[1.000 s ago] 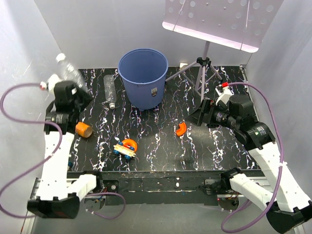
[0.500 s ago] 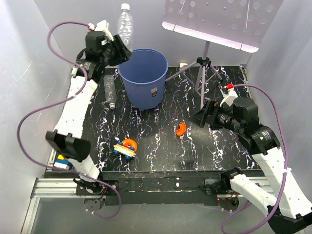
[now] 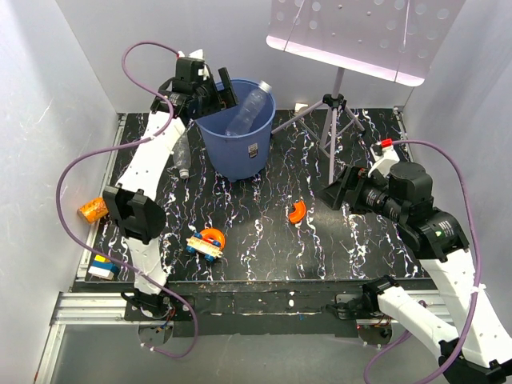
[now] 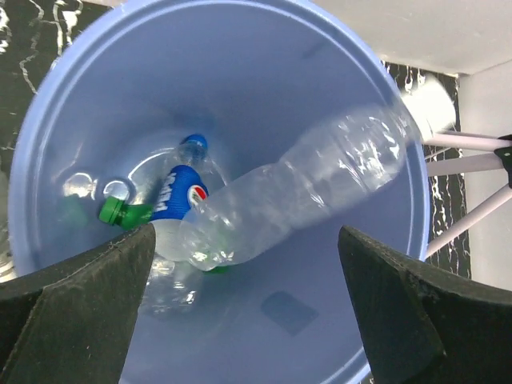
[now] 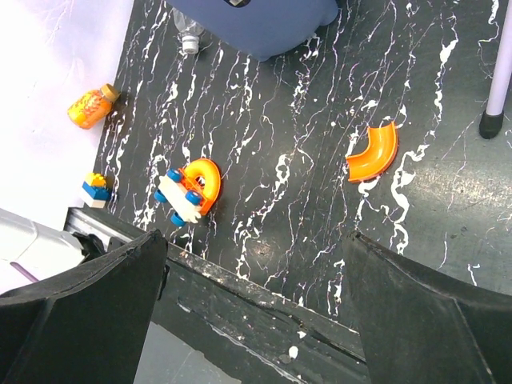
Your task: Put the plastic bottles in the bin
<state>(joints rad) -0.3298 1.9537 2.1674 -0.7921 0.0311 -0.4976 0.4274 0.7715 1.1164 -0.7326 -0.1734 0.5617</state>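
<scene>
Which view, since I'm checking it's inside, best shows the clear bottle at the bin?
Left wrist: the clear bottle slants large inside the bin, over other bottles. The top view shows it small, leaning at the rim. The right wrist view shows only the bin's outside.

Clear bottle [image 4: 320, 180] upper end blurred; bin [image 4: 240, 48] rim cropped below

Legible markings: one emblem only.
A bottle [image 4: 172, 214] in the bin [image 4: 72, 120] carried a blue label [image 4: 182, 189] with a Pepsi-style roundel; the bin's black label [image 3: 253, 149] was unreadable.
</scene>
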